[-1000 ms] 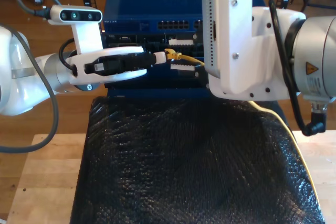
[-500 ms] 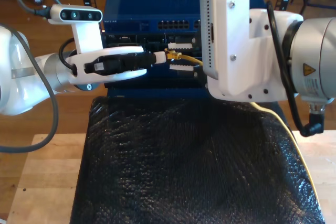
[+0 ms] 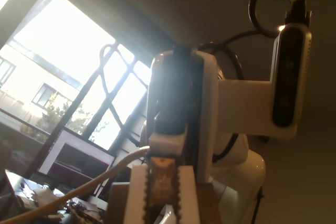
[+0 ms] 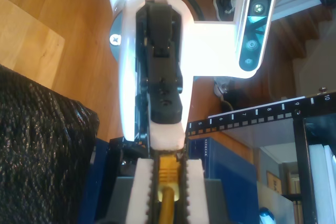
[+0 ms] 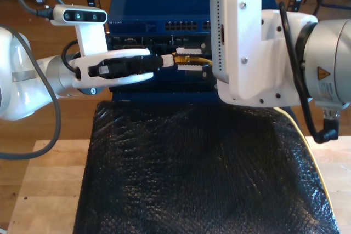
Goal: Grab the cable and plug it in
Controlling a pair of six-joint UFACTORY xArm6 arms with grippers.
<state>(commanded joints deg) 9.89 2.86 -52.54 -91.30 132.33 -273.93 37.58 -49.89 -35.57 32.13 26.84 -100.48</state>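
The cable's (image 4: 168,179) yellow plug is clamped between the narrowly parted white serrated pads of my second gripper (image 4: 169,167), far beyond the black mat (image 5: 197,173), before the blue switch (image 5: 153,4). My first gripper is nearly shut.

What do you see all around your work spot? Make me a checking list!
Surface: black crinkly mat on a wooden table.
Job's things: cable, yellow plug end clamped before the blue network switch.
Clutter: messy desk with a monitor, shoes on the floor.
End effectors: my second end effector shut on the cable; my first end effector looks shut, tip near it.
Cables: grey arm cable at the exterior view's left.
Surroundings: wooden floor.
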